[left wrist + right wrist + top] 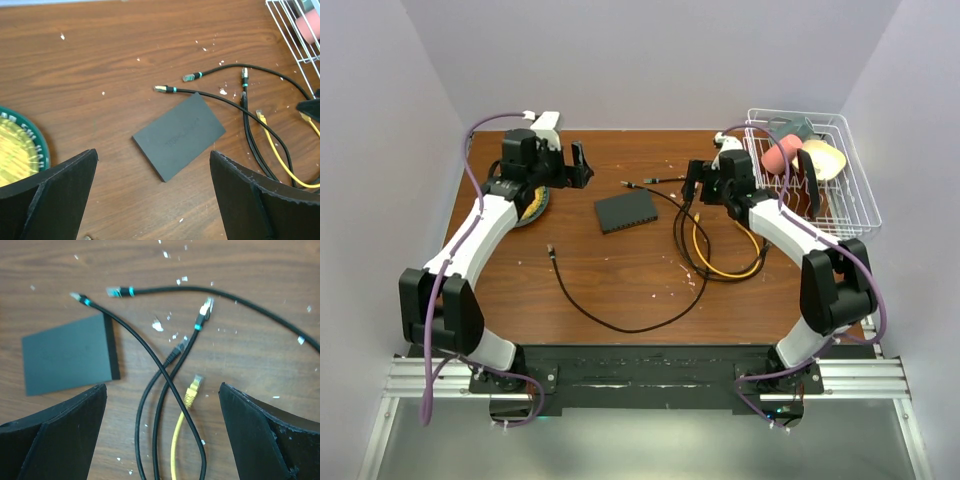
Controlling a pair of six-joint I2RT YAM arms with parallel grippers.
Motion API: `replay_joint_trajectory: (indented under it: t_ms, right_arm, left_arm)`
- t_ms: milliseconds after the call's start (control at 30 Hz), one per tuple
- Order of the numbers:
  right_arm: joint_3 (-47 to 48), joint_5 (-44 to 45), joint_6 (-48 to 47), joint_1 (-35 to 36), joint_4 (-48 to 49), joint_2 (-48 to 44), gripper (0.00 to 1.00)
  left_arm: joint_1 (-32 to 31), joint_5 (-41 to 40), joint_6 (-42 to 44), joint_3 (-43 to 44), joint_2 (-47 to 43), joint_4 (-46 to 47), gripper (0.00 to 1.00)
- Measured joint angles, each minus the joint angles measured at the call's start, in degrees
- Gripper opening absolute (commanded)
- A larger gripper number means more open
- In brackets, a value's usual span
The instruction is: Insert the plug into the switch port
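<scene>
Entry, one moment. The switch (626, 211), a flat dark grey box, was laid flat near the middle of the wooden table (620, 285), between the two arms and touched by neither. The switch ports could be made out as a row of small openings along its near edge; only a darker side face was shown in the right wrist view, turned toward the cables. The plug (161, 89), black with a teal band, was found loose on the table just beside the far corner of the switch. Its black cable was run in a long loop round the right and near sides of the box. It was judged the likeliest one for insertion, being nearest, though this could not be confirmed. A second teal-banded plug (189, 77) and a yellow plug (194, 385) were recorded to the right, among crossed cables. The left gripper (582, 165) was held above the far left of the table, beside a green-rimmed disc (44, 150), fingers spread wide and holding nothing; it was presumably placed to steady the box. The right gripper (695, 186) was hung over the cable tangle, fingers likewise wide apart and empty, presumably so that a plug could be picked. A wire basket (800, 113) was noted at far right.
</scene>
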Motion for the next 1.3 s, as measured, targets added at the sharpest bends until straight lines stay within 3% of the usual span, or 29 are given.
replay_joint_trajectory:
  t_ms: [167,533,1000,1100,1200,1233,1300]
  right_arm:
    - [0.00,-0.68,0.28,0.68,-1.25,2.45,0.80]
    - [-2.21,-2.86,1.42,2.93,-2.86,4.46,0.51]
    - [-6.51,-2.58,1.53,3.37,-4.11,5.57,0.45]
    - [-6.51,-2.43,1.51,3.50,-4.11,7.41,0.38]
    - [-6.51,-1.79,1.53,3.67,-4.28,9.38,0.22]
    - [-6.49,-1.49,1.51,3.67,-4.04,9.49,0.07]
    - [-6.49,-1.07,1.20,3.67,-4.17,9.57,0.00]
  left_arm:
    - [0.00,0.74,-0.96,1.11,3.30,-1.84,1.00]
    - [0.00,2.49,-2.03,2.82,9.55,-5.01,1.00]
    - [0.00,3.41,-2.89,4.02,11.65,-6.51,0.99]
    - [0.00,3.85,-2.86,4.17,12.22,-6.60,0.99]
    - [0.00,3.93,-2.84,4.17,12.41,-6.93,0.99]
    - [0.00,3.93,-2.84,4.17,12.41,-7.08,0.99]
    - [0.00,3.93,-2.84,4.35,12.48,-7.45,0.99]
